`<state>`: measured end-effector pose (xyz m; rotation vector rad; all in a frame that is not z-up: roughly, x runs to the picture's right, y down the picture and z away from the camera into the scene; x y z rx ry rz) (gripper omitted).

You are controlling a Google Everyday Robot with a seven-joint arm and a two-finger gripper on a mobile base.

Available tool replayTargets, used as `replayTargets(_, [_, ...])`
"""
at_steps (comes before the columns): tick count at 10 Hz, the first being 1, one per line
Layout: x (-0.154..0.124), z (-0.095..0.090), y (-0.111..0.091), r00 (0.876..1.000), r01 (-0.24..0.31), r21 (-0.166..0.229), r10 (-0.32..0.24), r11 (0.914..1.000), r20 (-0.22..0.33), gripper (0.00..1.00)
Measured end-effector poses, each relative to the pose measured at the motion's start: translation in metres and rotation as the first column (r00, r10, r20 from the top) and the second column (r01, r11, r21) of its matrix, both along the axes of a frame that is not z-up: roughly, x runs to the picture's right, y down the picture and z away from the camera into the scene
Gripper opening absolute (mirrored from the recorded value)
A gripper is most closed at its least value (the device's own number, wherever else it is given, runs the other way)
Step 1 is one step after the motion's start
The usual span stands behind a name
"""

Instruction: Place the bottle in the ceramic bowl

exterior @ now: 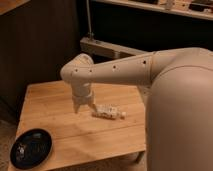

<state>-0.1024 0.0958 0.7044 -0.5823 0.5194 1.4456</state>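
The bottle (109,112) lies on its side on the wooden table (55,107), near the middle right, its white cap pointing right. The black ceramic bowl (31,148) sits at the table's front left corner, overhanging the edge. My gripper (83,105) hangs from the white arm just left of the bottle, well above the tabletop, fingertips pointing down. It holds nothing that I can see. The bowl is well to the front left of the gripper.
My large white arm and body (175,110) fill the right side and hide the table's right part. A dark wall and a metal rail (107,47) stand behind the table. The floor shows at the lower left.
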Motion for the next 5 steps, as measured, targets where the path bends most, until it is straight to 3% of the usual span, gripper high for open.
replayTargets(3, [0.001, 0.000, -0.001, 1.000, 0.013, 0.009, -0.013, 0.9999, 0.001, 0.65])
replayTargets(4, [0.005, 0.000, -0.007, 0.997, 0.072, 0.057, -0.073, 0.9958, 0.019, 0.65])
replayTargets(5, [0.010, 0.003, -0.019, 0.987, 0.137, 0.107, -0.145, 0.9848, 0.066, 0.65])
